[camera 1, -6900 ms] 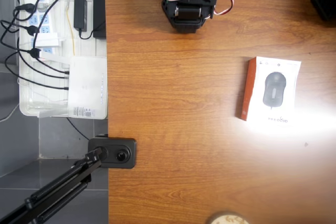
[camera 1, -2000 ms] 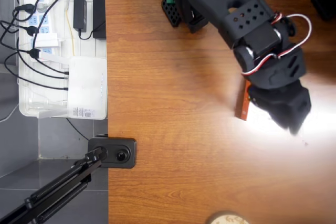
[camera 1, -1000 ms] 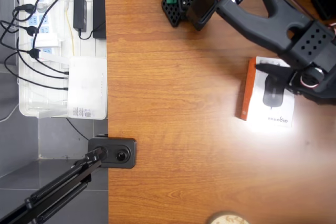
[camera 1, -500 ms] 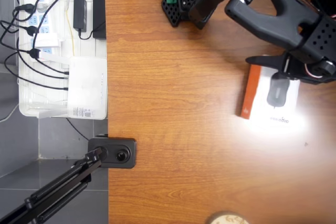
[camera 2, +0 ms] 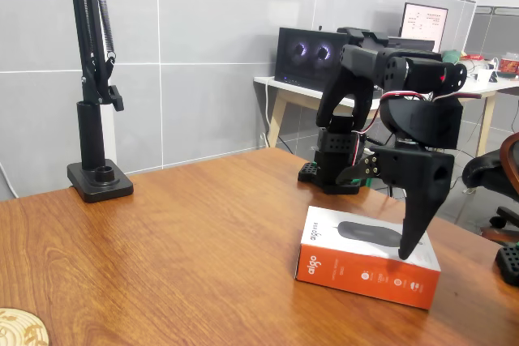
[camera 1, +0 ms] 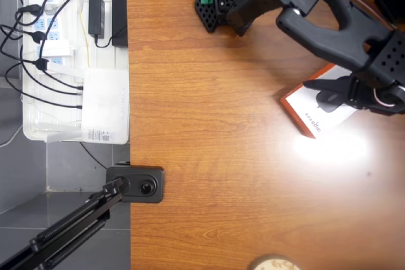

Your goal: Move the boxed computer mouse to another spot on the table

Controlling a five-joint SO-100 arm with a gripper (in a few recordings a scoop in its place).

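Boxed mouse swings askew under robot's touch

Boxed computer mouse (camera 1: 314,107), straight-edged half a second ago, now lies turned diagonally at the table's (camera 1: 209,156) right side; the gripper (camera 2: 409,245), fingers spread, grips nothing, one fingertip pressing its top, apparently nudging it along

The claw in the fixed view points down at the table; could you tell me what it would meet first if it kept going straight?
The claw points down at the boxed computer mouse; its tip seems already at the box's top face, though actual contact is unclear.
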